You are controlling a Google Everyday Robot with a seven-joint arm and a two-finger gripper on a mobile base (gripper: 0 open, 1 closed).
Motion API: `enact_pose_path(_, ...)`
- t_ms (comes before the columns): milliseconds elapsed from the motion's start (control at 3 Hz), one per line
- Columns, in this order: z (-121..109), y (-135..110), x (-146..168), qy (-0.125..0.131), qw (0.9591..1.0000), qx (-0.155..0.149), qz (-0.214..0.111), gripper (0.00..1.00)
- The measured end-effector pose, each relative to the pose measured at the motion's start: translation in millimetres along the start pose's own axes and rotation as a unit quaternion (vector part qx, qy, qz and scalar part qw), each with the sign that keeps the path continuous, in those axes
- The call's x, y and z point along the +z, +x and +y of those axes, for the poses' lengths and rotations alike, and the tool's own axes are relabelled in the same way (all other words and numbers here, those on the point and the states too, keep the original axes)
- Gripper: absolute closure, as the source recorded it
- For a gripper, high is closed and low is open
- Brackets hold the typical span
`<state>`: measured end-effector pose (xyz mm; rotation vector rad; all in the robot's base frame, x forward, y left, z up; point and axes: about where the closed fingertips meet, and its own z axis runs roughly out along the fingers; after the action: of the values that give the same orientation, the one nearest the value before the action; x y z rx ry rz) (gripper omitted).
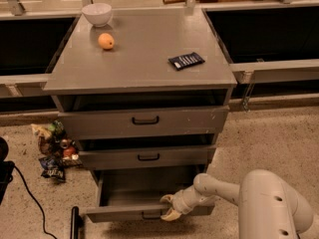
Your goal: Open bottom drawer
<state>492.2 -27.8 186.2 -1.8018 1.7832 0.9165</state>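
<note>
Bottom drawer sits at the foot of the grey cabinet, low and near, and stands partly pulled out, with its plain grey inside showing and nothing visible in it. The end effector is at the drawer's front panel, touching its top edge just right of the small black handle. It is placed there, I judge, because that edge gives purchase for a straight pull toward the near side. It is still closing, not yet closed on the panel. The white arm comes in low from the right, clear of the middle drawer and top drawer, both slightly ajar. On the tabletop are a white bowl and an orange at far left and a black packet to the right, all well apart from the work. Snack wrappers lie on the floor left of the cabinet. Task looks mostly done — more pull may remain.
</note>
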Motion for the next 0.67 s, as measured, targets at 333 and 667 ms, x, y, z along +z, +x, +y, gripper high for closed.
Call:
enact_pose_path(333,-1.4,-0.4,-0.2,0.0,1.0,0.0,0.0,0.89)
enact_pose_path(667,8.5,-8.5,0.5,-0.008,0.9999,-0.005,-0.006,1.0)
